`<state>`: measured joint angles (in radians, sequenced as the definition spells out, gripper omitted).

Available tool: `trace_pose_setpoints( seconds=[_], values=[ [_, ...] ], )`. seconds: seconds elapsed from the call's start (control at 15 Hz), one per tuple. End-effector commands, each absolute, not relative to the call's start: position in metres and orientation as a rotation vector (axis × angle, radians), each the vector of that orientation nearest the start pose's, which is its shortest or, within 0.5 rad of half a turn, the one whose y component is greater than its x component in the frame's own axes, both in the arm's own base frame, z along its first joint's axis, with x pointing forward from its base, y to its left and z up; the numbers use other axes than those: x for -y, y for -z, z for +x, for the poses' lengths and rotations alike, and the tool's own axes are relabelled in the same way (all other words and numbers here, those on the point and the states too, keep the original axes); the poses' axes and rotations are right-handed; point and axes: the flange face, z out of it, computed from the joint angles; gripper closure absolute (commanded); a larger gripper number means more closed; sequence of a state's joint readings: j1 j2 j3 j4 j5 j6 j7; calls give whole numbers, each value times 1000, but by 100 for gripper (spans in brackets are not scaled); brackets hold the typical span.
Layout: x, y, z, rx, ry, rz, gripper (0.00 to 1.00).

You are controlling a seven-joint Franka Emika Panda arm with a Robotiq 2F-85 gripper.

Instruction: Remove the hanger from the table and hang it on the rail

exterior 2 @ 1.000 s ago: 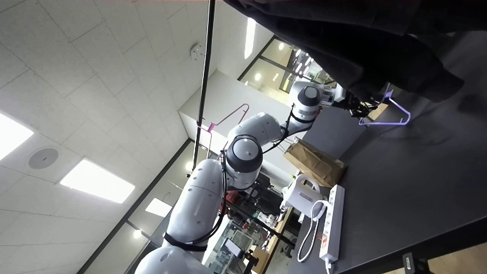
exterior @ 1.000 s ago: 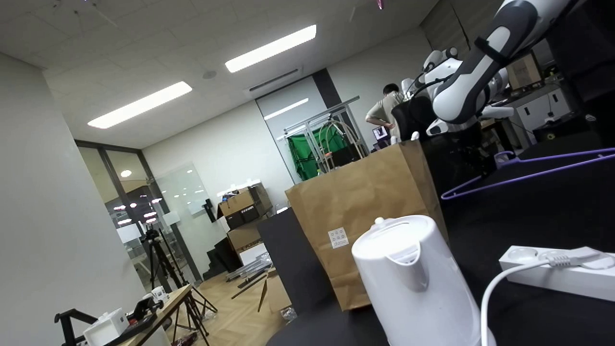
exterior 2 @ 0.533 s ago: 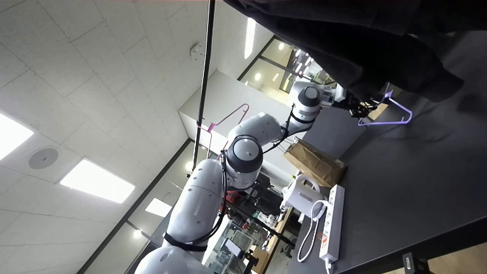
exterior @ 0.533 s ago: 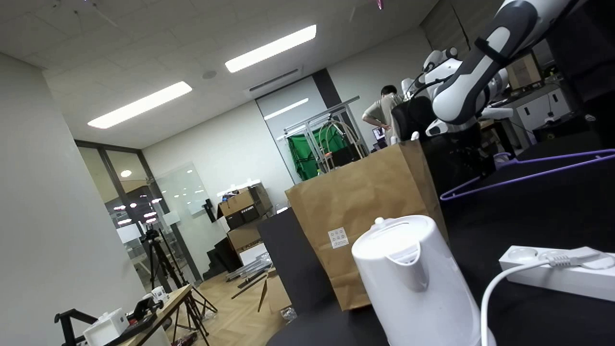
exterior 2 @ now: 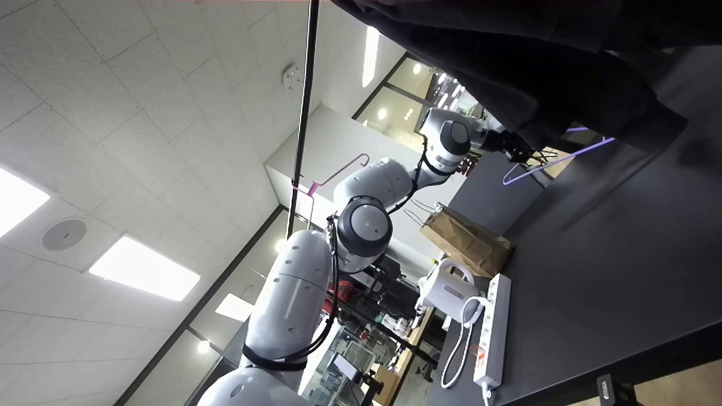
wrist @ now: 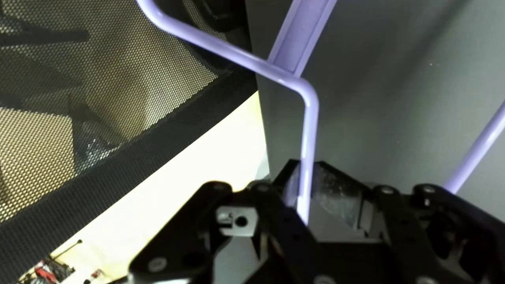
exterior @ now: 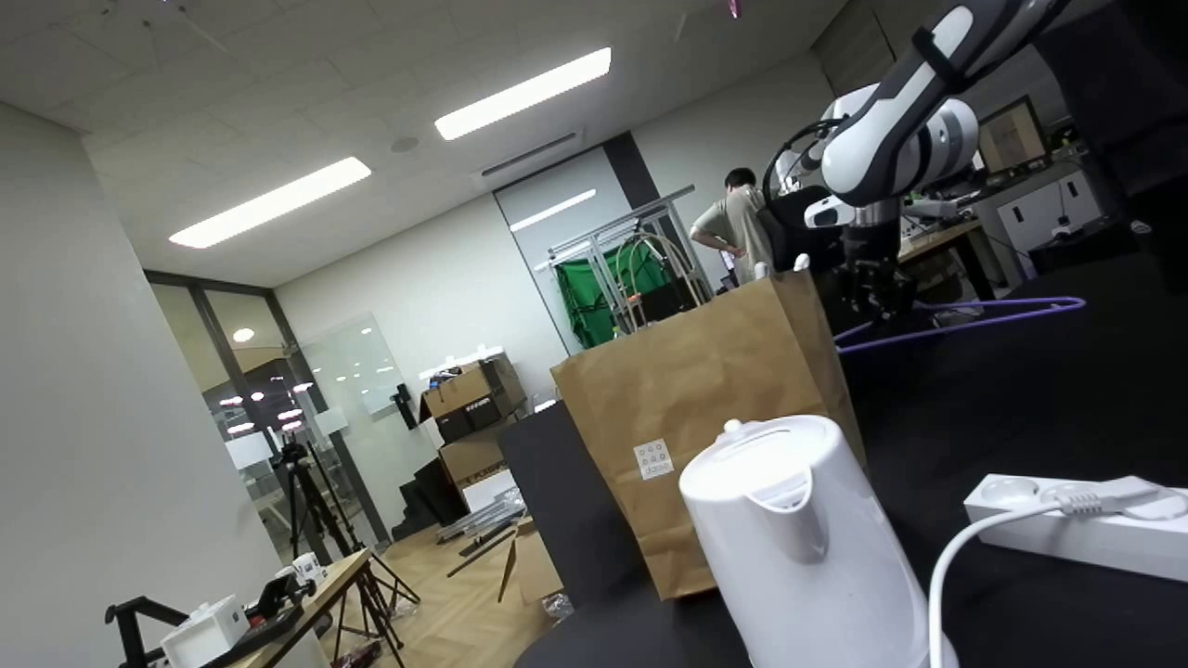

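Tool [wrist: 305,175] pinches the hanger [wrist: 311,118], apparently clear of the desk [exterior 2: 609,254] near its edge; hanging on the rail [exterior 2: 302,127] remains.

Robotics lab (office-style glass wall [exterior: 218,348]): robot arm [exterior 2: 296,276], tripod [exterior: 314,496], stacked cardboard boxes [exterior: 469,399].

In an exterior view, the kettle [exterior: 803,547] stands before the bag [exterior: 687,399], left of the power strip [exterior: 1077,540]; behind them, the pincer [exterior: 889,308] holds the hanger [exterior: 1007,318] over the table [exterior: 956,417].
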<state>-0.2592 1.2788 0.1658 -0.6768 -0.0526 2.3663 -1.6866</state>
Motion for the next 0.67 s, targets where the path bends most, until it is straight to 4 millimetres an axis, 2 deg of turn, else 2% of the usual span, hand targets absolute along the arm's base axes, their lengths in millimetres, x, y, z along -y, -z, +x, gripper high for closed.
trace_pose_setpoints(
  seconds=[0.0, 0.2, 0.4, 0.6],
  values=[
    [163, -253, 818, 2412, 720, -2222, 96],
    [166, -272, 811, 2507, 803, -1978, 96],
    [169, -287, 791, 2534, 745, -1758, 96],
    [177, -301, 769, 2538, 659, -1641, 96]
  ],
)
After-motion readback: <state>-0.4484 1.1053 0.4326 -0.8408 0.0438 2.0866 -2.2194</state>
